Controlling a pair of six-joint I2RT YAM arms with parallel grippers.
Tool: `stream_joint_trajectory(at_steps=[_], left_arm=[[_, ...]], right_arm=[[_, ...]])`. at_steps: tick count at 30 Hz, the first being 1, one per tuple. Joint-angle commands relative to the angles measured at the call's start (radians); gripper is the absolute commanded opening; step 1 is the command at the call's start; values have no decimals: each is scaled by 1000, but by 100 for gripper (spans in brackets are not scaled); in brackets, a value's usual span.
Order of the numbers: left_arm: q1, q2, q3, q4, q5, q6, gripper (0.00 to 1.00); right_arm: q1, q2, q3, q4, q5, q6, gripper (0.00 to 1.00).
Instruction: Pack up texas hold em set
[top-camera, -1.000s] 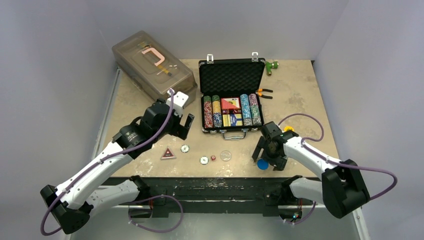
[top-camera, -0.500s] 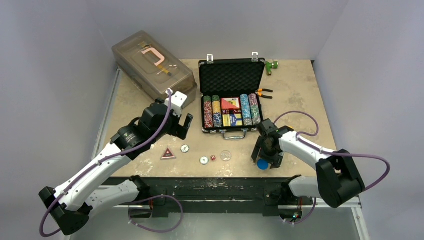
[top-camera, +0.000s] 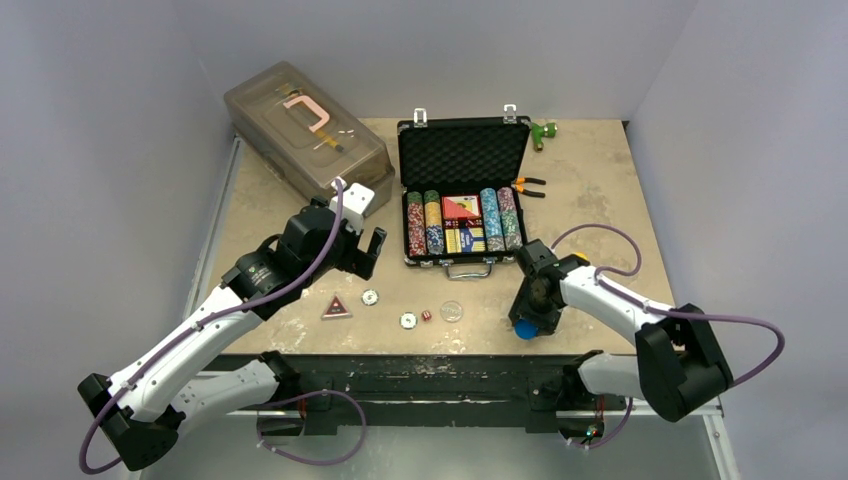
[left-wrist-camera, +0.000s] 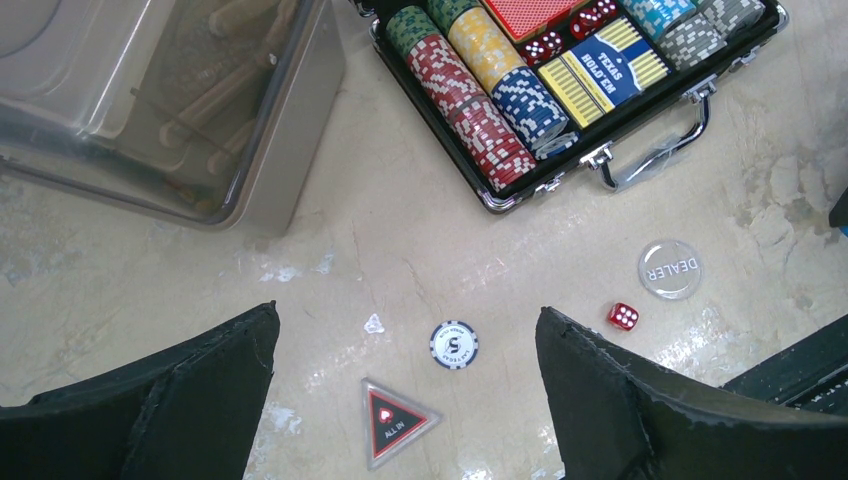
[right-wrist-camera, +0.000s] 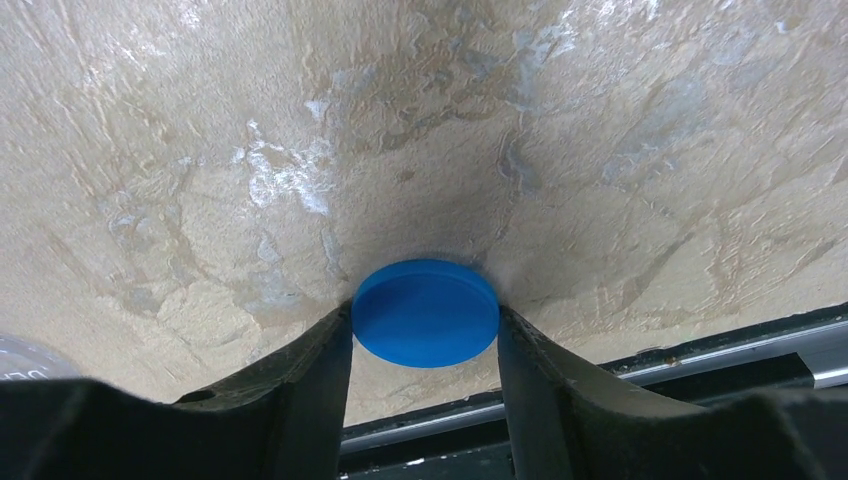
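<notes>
Right gripper (right-wrist-camera: 424, 325) pinched on blue disc (right-wrist-camera: 425, 305), flat at near edge of table (top-camera: 600, 190) | left gripper (left-wrist-camera: 407, 312) spread wide, empty, above table | briefcase (top-camera: 463, 152) mid-table, open, long axis left-right, handle facing arms

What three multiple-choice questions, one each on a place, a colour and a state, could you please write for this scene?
1. Where is the loose red die?
A. in the briefcase
B. on the table, between a chip and the clear dealer disc
C. on the floor

2. What colour is the disc held by the right gripper?
A. red
B. blue
C. green

3. How is the briefcase lid?
A. open
B. latched shut
C. detached

Answers:
1 B, as the top view shows the die on bare table between those two.
2 B, as the right wrist view shows a blue disc pinched between the fingers.
3 A, as the foam-lined lid stands up behind the chip rows.
</notes>
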Motion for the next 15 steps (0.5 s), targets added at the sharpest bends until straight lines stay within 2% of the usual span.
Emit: stream_joint_trajectory(at_steps=[1, 5, 10, 15], left_arm=[[-5, -18, 27, 5, -13, 5, 96], [-5, -19, 26, 6, -11, 6, 95], [-5, -21, 26, 6, -10, 4, 95], [-6, -21, 25, 6, -8, 4, 95]], right_arm=[[9, -18, -34, 85, 22, 57, 47], [8, -50, -25, 69, 28, 64, 40], [9, -106, 16, 46, 34, 68, 25], [10, -134, 77, 37, 29, 80, 18]])
